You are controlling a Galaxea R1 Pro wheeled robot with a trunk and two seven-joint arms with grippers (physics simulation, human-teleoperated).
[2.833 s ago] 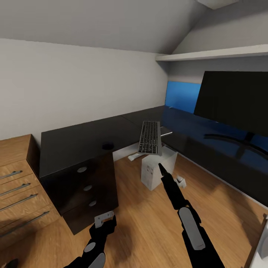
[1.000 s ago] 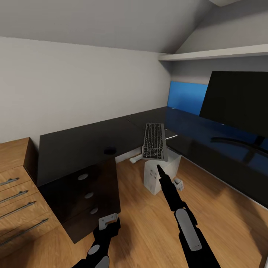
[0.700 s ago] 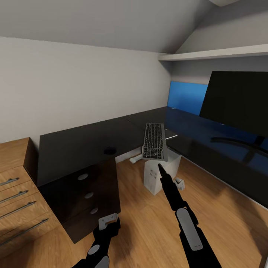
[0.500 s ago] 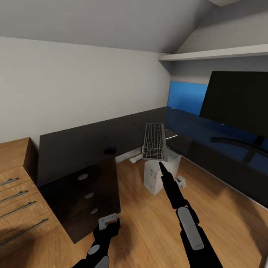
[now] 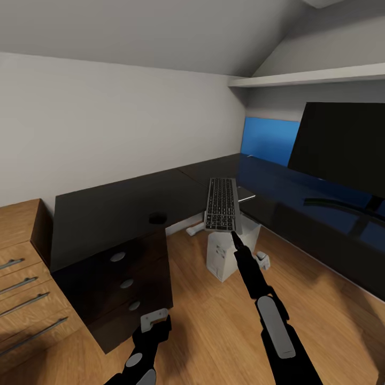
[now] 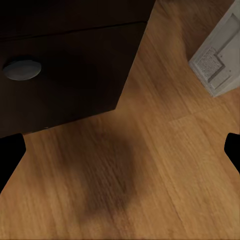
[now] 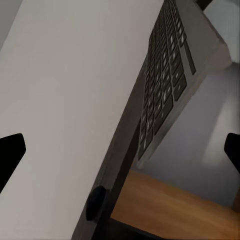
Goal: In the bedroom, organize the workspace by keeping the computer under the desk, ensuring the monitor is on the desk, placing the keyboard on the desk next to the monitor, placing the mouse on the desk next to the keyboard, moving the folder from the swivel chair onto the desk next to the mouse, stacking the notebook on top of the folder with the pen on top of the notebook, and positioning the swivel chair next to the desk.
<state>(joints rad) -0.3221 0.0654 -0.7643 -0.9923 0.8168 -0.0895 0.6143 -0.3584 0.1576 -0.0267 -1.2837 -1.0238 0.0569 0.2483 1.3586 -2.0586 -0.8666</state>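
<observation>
The left gripper hangs low over the wood floor in front of the black drawers, fingers spread apart and empty. Right of it, the right gripper is open and empty near the keyboard, which juts over the edge of the desk above the grey computer. The monitor stands on the desk farthest right.

The glossy black desk carries the monitor and a small black mouse.
</observation>
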